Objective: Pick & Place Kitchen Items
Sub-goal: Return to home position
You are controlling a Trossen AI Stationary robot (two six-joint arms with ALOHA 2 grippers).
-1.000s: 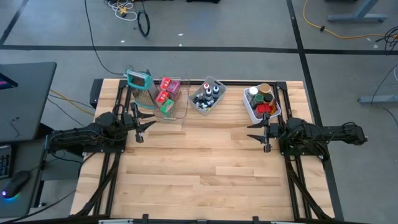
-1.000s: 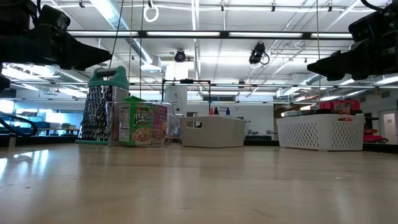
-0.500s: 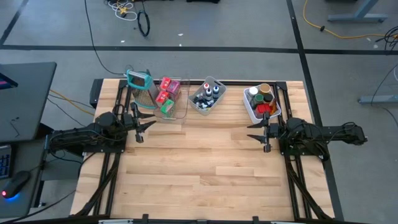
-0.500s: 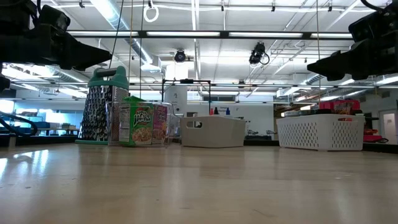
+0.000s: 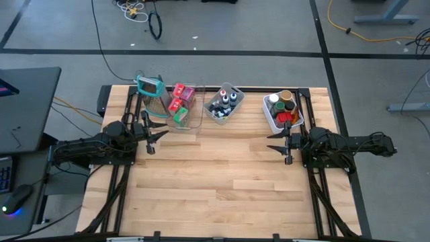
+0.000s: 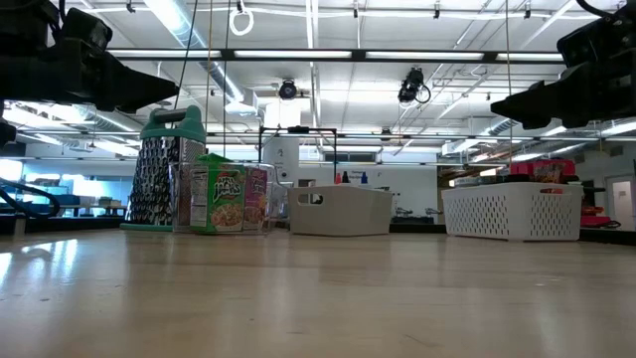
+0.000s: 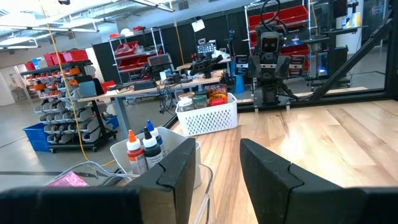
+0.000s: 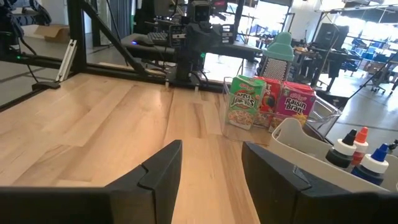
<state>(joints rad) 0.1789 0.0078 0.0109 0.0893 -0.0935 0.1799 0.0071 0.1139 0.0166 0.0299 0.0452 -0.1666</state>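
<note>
Both arms hover above the wooden table [image 5: 222, 188], left gripper [image 5: 158, 133] and right gripper [image 5: 275, 142] empty, fingers spread. Beyond them, along the far edge, jars [image 5: 287, 102] fill the white bin [image 6: 507, 214] on the right. Small cereal boxes [image 5: 179, 99] stand in the clear bin [image 5: 193, 115] on the left, and bottles [image 5: 224, 103] in the grey bin [image 6: 343, 211] between them.

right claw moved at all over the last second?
No. In the high view the right claw keeps the same spot and the same gap to the near edge of the white bin. It is open and empty.
</note>
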